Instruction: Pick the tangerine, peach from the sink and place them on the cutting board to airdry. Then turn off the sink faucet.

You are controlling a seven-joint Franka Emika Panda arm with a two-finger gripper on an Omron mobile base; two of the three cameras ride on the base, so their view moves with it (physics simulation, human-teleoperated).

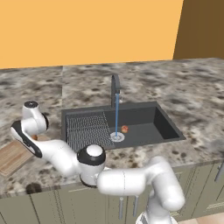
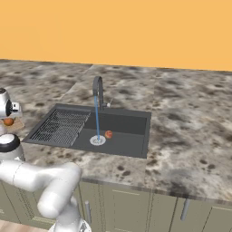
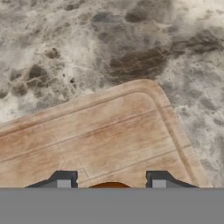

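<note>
The gripper (image 3: 109, 183) was clamped on the tangerine (image 2: 8, 121) just above the board (image 3: 100, 135), not yet released, while the peach (image 1: 124, 129) lay in the sink (image 1: 144, 127) and the faucet (image 1: 115, 89) ran.

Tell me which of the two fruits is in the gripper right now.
The tangerine, plain orange, held in the gripper above the cutting board; the reddish peach lies in the sink.

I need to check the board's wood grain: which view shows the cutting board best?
The hand view: the cutting board lies close below, grain stripes plain. The left base view shows a part of it beside the arm; the right base view, a sliver at the edge.
</note>
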